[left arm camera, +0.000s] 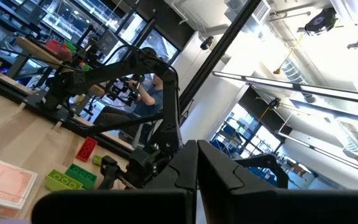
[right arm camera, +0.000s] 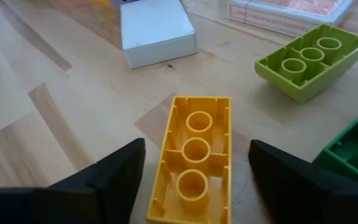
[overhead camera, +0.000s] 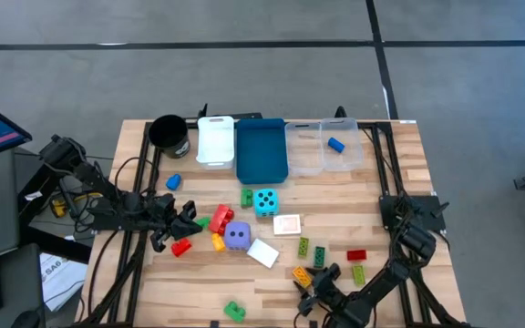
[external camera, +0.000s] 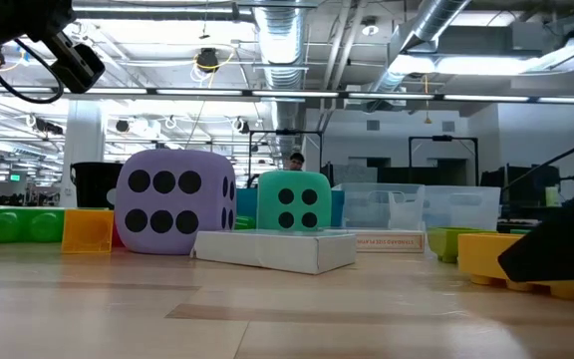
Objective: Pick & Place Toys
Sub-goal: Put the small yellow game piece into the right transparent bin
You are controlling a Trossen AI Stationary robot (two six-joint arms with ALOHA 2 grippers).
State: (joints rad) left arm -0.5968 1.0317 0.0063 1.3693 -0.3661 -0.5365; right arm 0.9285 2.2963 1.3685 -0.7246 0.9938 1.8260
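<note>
A yellow brick (right arm camera: 194,162) lies on the table with its hollow underside up, near the front edge (overhead camera: 299,272). My right gripper (right arm camera: 197,149) is open and low over it, one finger on either long side, with a gap showing on both sides. It comes from the front right (overhead camera: 310,284). My left gripper (overhead camera: 190,219) is shut and empty, held above the table at the left by the red bricks (overhead camera: 222,219). The purple die (overhead camera: 237,236), the cyan die (overhead camera: 264,201) and a white card (overhead camera: 263,252) rest on the table mid-field.
A light green brick (right arm camera: 309,59) and a dark green brick (right arm camera: 353,155) lie close to the yellow one, with a red brick (overhead camera: 356,255) farther right. At the back stand a black cup (overhead camera: 169,133), a white bin (overhead camera: 215,139), a blue bin (overhead camera: 262,150) and clear bins (overhead camera: 324,146).
</note>
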